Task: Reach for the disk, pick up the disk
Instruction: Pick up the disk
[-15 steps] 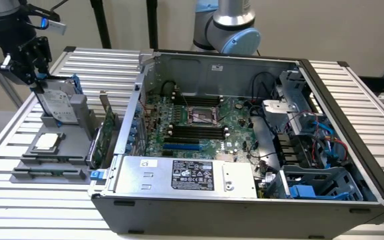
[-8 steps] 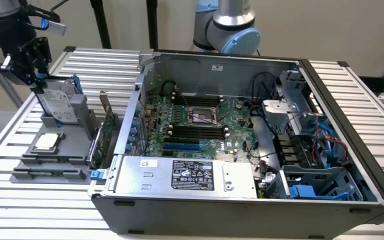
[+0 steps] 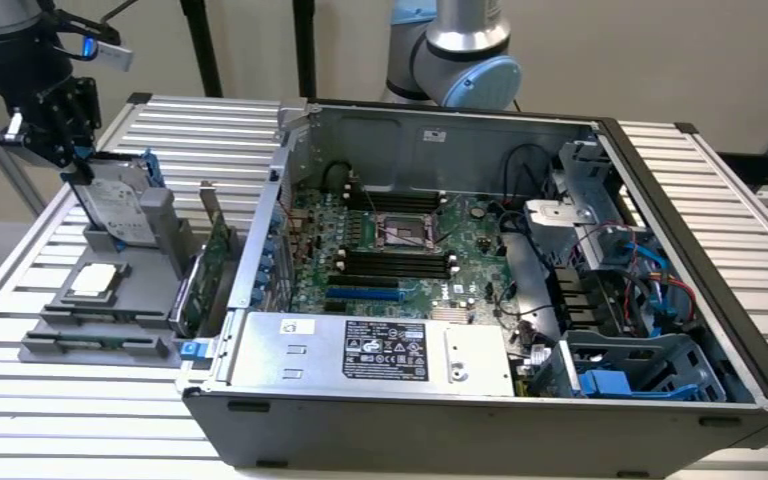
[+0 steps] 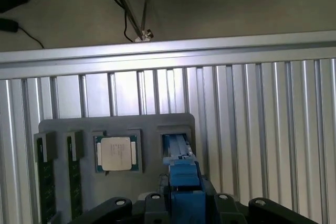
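The slatted surface [image 3: 704,180] carries an open computer case [image 3: 491,420] just beside a grey tray [image 3: 144,300]; the disk [image 3: 120,205] stands in the tray's slot, long axis upright; the end effector [image 3: 76,168] is directly above, at its top edge; I cannot tell whether it grips.

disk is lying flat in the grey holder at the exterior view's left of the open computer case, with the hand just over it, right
Not quite. The disk stands upright on its edge in the grey holder, not flat; the exterior view shows this. The rest holds: the holder is at that view's left of the open computer case, with the hand just over the disk.
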Robot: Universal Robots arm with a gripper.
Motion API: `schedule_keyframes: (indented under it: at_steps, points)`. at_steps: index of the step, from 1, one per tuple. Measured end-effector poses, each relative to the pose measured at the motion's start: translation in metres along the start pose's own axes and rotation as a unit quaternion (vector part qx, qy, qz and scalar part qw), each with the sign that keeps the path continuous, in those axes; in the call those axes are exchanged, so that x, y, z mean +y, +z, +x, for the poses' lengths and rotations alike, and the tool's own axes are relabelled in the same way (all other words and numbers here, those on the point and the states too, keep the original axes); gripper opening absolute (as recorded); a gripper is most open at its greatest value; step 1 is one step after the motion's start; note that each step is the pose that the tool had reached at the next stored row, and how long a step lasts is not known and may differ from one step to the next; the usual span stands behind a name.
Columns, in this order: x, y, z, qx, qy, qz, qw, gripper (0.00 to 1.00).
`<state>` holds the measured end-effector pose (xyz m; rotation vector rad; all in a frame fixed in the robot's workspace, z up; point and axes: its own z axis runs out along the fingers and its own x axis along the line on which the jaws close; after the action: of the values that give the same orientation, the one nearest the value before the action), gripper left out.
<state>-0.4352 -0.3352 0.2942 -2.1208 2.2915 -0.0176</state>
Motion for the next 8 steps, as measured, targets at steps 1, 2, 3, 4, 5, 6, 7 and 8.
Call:
schedule_keyframes:
  at_steps: [1,2,3,4,5,6,7,8]
  points:
    - [0.0,0.0,0.0001,0.0,0.0,0.0,1.0,0.34]
    - [0.0,0.0,0.0003,0.0,0.0,0.0,1.0,0.33]
    - [0.0,0.0001,0.0006,-0.0001,0.0,0.0,1.0,0.33]
    - [0.0,0.0001,0.0009,0.0,0.0,0.0,1.0,0.33]
    - [-0.0001,0.0001,0.0013,0.0,0.0,0.0,1.0,0.33]
    - [-0.0001,0.0002,0.0017,0.0,0.0,0.0,1.0,0.33]
    - [-0.0001,0.0002,0.0021,0.0,0.0,0.0,1.0,0.33]
    - [-0.0001,0.0002,0.0025,0.0,0.0,0.0,1.0,0.33]
